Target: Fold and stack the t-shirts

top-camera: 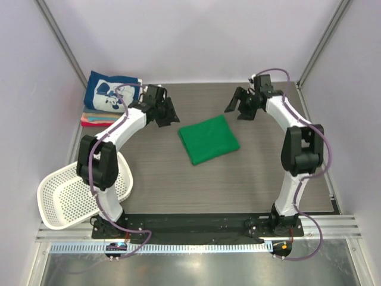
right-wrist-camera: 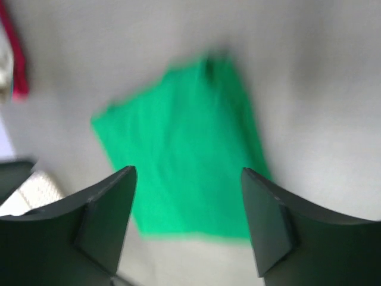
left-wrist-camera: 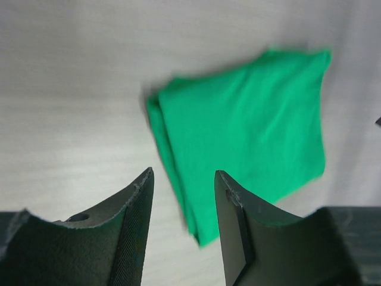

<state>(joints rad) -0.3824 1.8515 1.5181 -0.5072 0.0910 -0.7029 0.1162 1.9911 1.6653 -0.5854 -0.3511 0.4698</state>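
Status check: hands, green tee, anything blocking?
Left hand open, empty; right hand open, empty. Green tee folded, mid-table, not yet on the stack, far left. Left hand sits between tee and stack.

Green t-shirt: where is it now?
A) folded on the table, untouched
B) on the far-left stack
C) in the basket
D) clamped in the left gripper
A: the green t-shirt lies folded on the table, with the left gripper and right gripper both open and clear of it.
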